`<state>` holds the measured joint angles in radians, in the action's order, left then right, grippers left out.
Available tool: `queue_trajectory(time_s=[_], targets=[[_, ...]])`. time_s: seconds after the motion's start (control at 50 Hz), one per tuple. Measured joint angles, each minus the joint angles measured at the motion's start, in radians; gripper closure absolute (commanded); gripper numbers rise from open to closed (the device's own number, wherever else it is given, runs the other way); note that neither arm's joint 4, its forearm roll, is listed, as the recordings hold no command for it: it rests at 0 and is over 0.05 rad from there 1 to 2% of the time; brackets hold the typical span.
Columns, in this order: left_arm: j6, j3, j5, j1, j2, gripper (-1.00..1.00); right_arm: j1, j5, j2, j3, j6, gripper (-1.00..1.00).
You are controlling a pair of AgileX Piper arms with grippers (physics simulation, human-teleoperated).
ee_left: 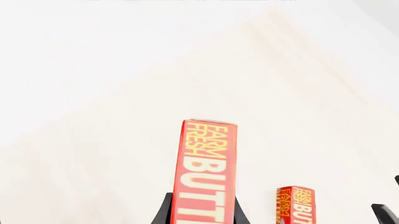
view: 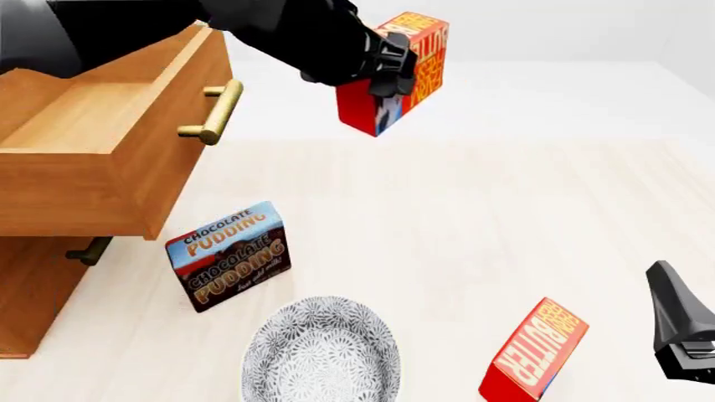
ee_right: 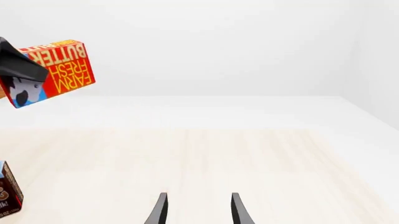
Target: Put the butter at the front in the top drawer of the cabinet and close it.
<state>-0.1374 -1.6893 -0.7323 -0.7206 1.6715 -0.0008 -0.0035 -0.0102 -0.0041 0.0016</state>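
My left gripper [view: 391, 71] is shut on the butter [view: 419, 59], a red carton held tilted in the air, right of the open top drawer [view: 100, 167] and about level with its brass handle [view: 218, 113]. In the left wrist view the butter [ee_left: 206, 172] stands between the two dark fingers. The right wrist view shows the butter [ee_right: 62, 67] raised at the far left. The drawer juts out of the honey-brown cabinet [view: 33, 293] and nothing shows inside it. My right gripper [ee_right: 199, 212] is open with nothing between its fingers, low at the front right [view: 679, 327].
A second, identical butter carton [view: 534, 352] stands tilted on the table just left of the right gripper. A chocolate pudding box [view: 229, 255] stands in front of the cabinet, with a patterned grey bowl [view: 321, 352] nearer me. The lower drawer handle [view: 90, 249] sits under the open drawer.
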Motion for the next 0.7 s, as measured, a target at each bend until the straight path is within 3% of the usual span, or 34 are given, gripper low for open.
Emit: queue_trajectory(time_s=[0.7], targets=[[0.039, -0.018, -0.112, 0.159, -0.117, 1.00, 0.000, 0.000, 0.000, 0.000, 0.000, -1.00]])
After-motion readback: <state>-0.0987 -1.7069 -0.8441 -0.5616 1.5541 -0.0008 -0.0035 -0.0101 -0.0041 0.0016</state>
